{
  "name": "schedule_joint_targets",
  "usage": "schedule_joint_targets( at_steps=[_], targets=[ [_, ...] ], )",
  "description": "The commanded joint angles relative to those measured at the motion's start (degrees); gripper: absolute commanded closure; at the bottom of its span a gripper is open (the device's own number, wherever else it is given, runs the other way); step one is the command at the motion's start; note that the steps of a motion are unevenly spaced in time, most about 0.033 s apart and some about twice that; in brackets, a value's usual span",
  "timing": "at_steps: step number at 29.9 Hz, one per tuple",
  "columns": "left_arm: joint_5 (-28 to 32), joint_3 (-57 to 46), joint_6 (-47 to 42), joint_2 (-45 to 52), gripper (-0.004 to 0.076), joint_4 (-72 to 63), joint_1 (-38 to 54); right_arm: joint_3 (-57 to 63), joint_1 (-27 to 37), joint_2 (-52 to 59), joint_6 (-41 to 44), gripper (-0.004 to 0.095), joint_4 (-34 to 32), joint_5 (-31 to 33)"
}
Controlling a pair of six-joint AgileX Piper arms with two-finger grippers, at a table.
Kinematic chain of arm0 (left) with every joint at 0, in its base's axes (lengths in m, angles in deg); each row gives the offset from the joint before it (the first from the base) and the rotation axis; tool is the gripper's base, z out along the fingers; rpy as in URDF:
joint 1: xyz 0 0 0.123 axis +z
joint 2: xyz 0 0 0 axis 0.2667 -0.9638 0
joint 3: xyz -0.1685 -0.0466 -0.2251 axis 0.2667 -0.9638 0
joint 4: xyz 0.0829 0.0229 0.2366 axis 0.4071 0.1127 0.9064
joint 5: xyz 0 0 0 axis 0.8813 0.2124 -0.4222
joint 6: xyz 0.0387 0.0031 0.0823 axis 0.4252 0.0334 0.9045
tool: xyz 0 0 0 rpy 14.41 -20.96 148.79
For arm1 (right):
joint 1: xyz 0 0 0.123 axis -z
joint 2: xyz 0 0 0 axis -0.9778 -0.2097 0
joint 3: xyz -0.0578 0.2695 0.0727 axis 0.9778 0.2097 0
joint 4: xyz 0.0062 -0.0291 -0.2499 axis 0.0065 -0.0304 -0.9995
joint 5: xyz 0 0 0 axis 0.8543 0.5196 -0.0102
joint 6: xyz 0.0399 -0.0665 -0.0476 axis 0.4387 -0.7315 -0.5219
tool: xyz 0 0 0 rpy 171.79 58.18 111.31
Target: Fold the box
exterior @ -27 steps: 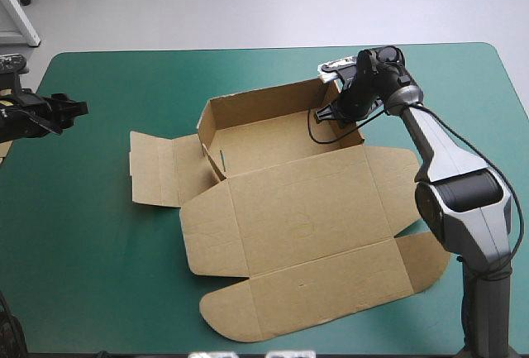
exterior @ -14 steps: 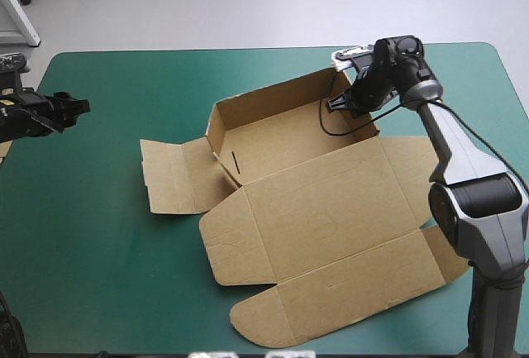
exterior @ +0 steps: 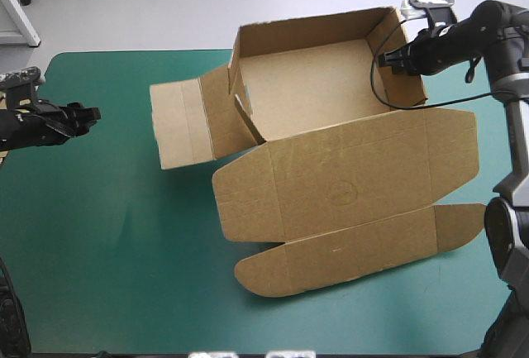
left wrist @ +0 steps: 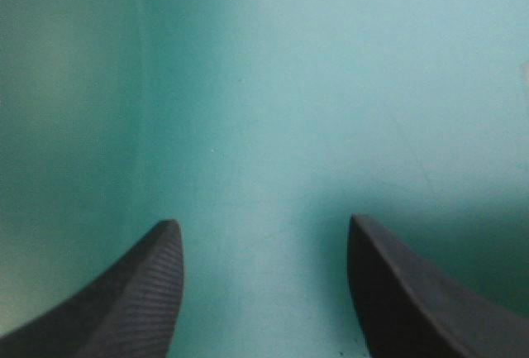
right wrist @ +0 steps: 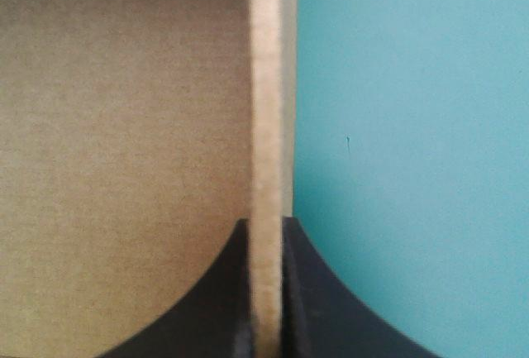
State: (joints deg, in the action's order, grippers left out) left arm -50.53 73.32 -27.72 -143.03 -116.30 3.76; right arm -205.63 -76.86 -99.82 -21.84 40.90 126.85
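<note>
Left gripper (exterior: pixel 83 113): hangs over the table's left edge, well apart from the board; its black fingers (left wrist: pixel 140 292) stand spread with only bare cover between them, so it carries nothing and is moving lower and starting to close.
Teal-green cover (exterior: pixel 99 250): bare on the left half.
Box (exterior: pixel 331 93): brown, toward the table's far right, an open tray with its lid flat; it seems raised off the cover and tipped, since the tray's far rim overlaps the table's far edge in the high view.
Side flap (exterior: pixel 182 122): spread out from the tray's left end, not yet turned in (probably the next piece to deal with).
Lid (exterior: pixel 347 180): slopes from the tray toward the near edge, its rounded tuck flap (exterior: pixel 355 246) nearest the robot, unfolded.
Right wall (right wrist: pixel 266 85): upright, seen edge-on in the right wrist view, tray interior on one side and cover on the other.
Right gripper (exterior: pixel 393 59): pinches that wall, one finger inside the tray and one outside, all but closed on the board; gripping an upright wall likely lets one arm carry or turn the whole sheet.
Risk: a single pinch may let the box swing or the wall bend.
</note>
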Motion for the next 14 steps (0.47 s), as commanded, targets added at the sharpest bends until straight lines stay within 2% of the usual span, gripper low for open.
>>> schedule_joint_targets(
  at_steps=[1,6,11,14],
  targets=[
    [4.36,-2.52,3.53,0.38,0.033,-7.48,0.14,-2.07,3.48,5.87,-1.92,0.0911,9.59,-2.15],
    [4.22,-6.53,9.73,-2.5,0.034,-15.53,0.14,-2.07,6.03,8.75,-3.93,0.0911,15.83,-1.87],
    [-1.09,-7.17,20.24,-6.49,0.034,-31.22,0.14,-2.07,6.42,9.79,-4.72,0.0911,19.7,-0.56],
    [-6.56,-7.17,27.02,-9.46,0.034,-42.37,0.14,-2.07,6.42,9.79,-4.69,0.0911,21.53,-0.09]
  ],
)
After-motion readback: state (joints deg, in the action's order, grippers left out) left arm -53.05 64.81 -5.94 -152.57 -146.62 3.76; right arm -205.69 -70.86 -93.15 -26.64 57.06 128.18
